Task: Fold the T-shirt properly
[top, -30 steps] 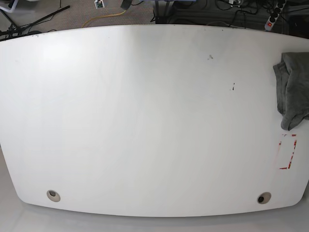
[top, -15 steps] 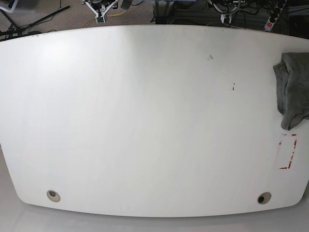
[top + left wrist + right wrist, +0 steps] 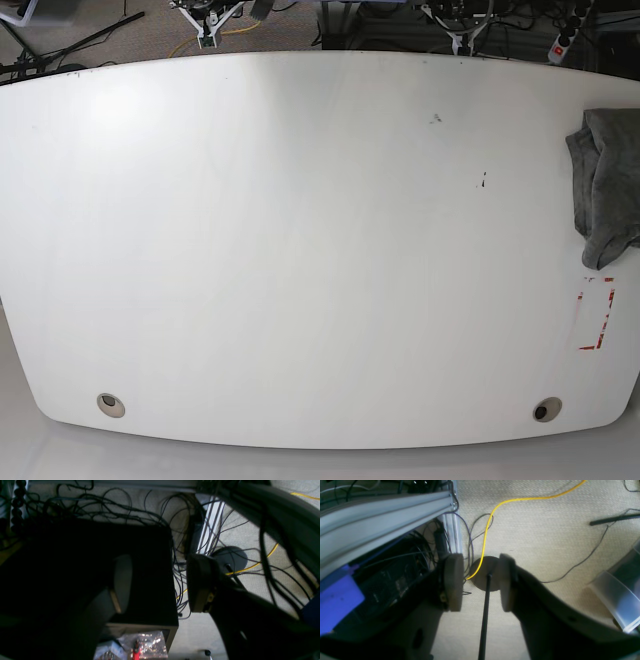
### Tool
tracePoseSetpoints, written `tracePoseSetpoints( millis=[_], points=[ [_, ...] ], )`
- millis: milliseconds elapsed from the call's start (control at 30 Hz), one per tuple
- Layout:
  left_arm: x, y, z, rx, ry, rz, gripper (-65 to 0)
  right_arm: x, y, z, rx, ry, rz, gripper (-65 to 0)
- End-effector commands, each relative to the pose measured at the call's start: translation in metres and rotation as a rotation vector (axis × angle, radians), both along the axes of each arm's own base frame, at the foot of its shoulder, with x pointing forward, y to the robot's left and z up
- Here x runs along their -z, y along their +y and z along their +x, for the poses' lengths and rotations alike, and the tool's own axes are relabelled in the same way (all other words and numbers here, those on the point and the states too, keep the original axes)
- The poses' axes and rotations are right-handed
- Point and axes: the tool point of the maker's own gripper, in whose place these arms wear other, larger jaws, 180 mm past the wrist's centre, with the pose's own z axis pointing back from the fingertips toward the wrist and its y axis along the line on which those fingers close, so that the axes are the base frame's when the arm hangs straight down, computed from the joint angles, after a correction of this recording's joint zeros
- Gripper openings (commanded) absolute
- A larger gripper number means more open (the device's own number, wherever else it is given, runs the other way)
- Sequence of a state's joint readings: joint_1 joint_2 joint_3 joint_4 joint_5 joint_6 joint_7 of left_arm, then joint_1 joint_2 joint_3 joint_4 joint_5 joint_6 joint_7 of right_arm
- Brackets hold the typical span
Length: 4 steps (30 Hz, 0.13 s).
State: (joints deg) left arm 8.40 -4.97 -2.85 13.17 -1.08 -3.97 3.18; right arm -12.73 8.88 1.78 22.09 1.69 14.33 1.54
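The heather-grey T-shirt [image 3: 606, 185] lies bunched at the far right edge of the white table [image 3: 300, 250], partly cut off by the picture edge. Neither wrist view shows it. Both grippers hang beyond the table's far edge, over the floor. My left gripper [image 3: 160, 583] is open with nothing between its fingers [image 3: 200, 582], above a black box and tangled cables. My right gripper [image 3: 479, 582] is also open and empty, over beige carpet and a yellow cable [image 3: 485, 537]. In the base view only their tips show: the right gripper [image 3: 208, 15] and the left gripper [image 3: 458, 18].
Red tape marks [image 3: 597, 315] outline a small rectangle near the table's right front, just below the shirt. Two round holes [image 3: 111, 404] [image 3: 547, 409] sit near the front edge. A power strip [image 3: 565, 35] and cables lie on the floor behind the table.
Both gripper tips have come further into view at the top edge of the base view. The T-shirt has not moved.
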Motion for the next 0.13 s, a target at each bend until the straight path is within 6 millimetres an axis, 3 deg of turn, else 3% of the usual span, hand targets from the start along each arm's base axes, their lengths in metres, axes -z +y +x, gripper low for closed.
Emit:
tracePoseSetpoints(
  millis=[0, 100],
  points=[
    [-0.0004, 0.0037, 0.0010, 0.002, -0.002, 0.009, -32.8, -0.0010, -0.0039, 0.0036, 0.001, -0.016, -0.004, -42.6],
    [-0.0004, 0.0038, 0.0026, 0.002, -0.005, 0.009, -32.8, -0.0008, -0.0040, 0.0104, 0.002, -0.026, -0.004, -42.6]
  ],
)
